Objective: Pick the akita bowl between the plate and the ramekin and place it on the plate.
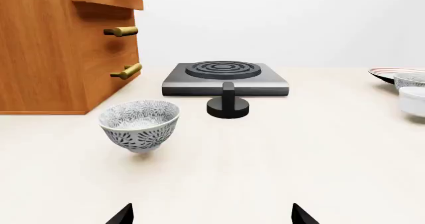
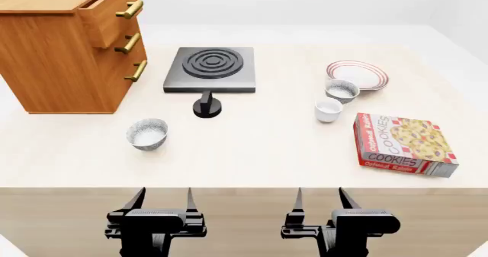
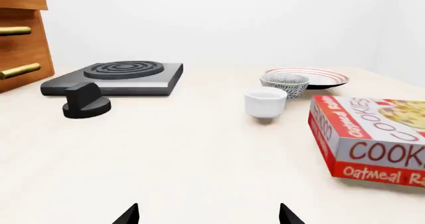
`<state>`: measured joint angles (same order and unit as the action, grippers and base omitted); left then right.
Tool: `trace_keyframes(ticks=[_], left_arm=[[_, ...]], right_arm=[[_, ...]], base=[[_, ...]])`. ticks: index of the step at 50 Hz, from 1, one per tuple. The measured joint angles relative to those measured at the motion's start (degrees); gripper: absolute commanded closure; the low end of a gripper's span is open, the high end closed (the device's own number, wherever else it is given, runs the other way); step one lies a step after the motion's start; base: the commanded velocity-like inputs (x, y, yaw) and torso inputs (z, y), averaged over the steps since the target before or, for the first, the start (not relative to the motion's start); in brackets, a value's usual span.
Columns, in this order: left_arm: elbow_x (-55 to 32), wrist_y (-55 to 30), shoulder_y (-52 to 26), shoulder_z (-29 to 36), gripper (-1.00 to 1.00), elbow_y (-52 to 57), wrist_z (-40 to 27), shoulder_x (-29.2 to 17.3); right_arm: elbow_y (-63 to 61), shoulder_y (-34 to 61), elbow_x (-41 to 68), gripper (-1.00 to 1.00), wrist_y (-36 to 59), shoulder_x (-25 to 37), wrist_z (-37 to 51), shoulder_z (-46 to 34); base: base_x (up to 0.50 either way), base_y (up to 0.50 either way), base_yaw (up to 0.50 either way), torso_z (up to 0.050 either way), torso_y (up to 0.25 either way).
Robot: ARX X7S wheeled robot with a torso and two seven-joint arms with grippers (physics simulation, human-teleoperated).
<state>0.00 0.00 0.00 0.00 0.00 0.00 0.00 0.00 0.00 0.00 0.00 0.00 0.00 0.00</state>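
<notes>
The akita bowl (image 2: 342,90) (image 3: 284,84), grey and speckled, sits at the back right between the red-ringed white plate (image 2: 358,75) (image 3: 325,76) and the plain white ramekin (image 2: 328,109) (image 3: 265,102). It touches neither gripper. My left gripper (image 2: 161,203) (image 1: 212,215) and right gripper (image 2: 319,201) (image 3: 207,215) hang open below the table's front edge, nothing between their fingers. In the left wrist view the plate (image 1: 383,73), bowl (image 1: 409,79) and ramekin (image 1: 413,101) show at the frame's edge.
A look-alike speckled bowl (image 2: 147,133) (image 1: 140,125) stands front left. A wooden drawer cabinet (image 2: 65,43) is at the back left, a black hotplate (image 2: 211,68) with a knob (image 2: 207,107) in the middle. A cookie box (image 2: 400,144) (image 3: 371,142) lies front right.
</notes>
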Motion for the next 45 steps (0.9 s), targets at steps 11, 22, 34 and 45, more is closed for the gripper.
trace_keyframes(ticks=[11,22,34,45], left_arm=[[-1.1,0.13,-0.07,1.51,-1.0,-0.32,-1.42,-1.24],[-1.01,-0.26,-0.13,3.07,-1.0,-0.48,-2.96,-2.28],[-1.51,0.09,-0.24,4.86,-1.0,-0.95,-4.51,-3.62],[2.24,6.99,3.42,4.3,-1.0,15.27,-8.88,-5.47]], right_arm=[[0.39,-0.03,1.97,-1.0,-0.68,1.2,0.98,-1.41],[0.82,0.03,3.78,-1.0,-1.01,2.18,1.69,-2.45],[0.84,0.07,5.54,-1.0,-1.06,3.42,2.96,-3.91],[-10.4,-1.53,7.58,-1.0,-11.27,4.53,2.45,-4.77]], base=[[0.0,0.0,0.0,0.0,0.0],[0.0,0.0,0.0,0.0,0.0],[0.0,0.0,0.0,0.0,0.0],[0.0,0.0,0.0,0.0,0.0]])
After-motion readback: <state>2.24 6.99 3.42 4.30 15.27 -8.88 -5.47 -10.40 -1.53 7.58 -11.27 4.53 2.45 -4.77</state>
